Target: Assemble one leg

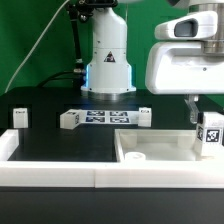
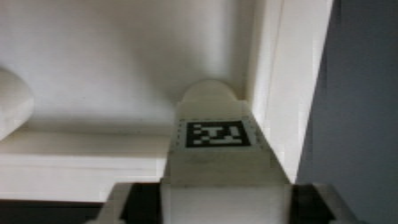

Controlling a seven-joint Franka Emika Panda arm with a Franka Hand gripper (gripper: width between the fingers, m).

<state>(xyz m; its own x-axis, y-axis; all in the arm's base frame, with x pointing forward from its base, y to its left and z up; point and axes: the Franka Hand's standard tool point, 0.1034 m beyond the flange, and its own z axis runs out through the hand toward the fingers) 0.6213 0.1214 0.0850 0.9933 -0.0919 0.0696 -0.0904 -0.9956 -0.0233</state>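
Ext. view, far left: a small white plastic block w/ a black-and-white tag (image 1: 20, 118) sat on the black tabletop (image 1: 50, 140). A raised white rim (image 1: 15, 150) ran along the front-left edge. Centre back stood the white robot base (image 1: 108, 60). In front of it lay the thin flat white marker board (image 1: 105, 118), w/ a small white tagged piece (image 1: 68, 120) at its left end and another small white piece (image 1: 143, 117) at its right end. Front right lay the large flat white square part (image 1: 155, 148), w/ a round corner hole (image 1: 135, 157). Far right, the two-finger gripper (image 1: 205, 118) (image 2: 222, 200) was clamped on the small white plastic post-shaped leg (image 1: 210, 136) (image 2: 221, 150). The leg was upright over the part's right side, tag facing the cam. Couldn't tell if its lower end touched the part. Wrist view: dark fingers (image 2: 134, 205) pressed on both sides of the leg, no gap.
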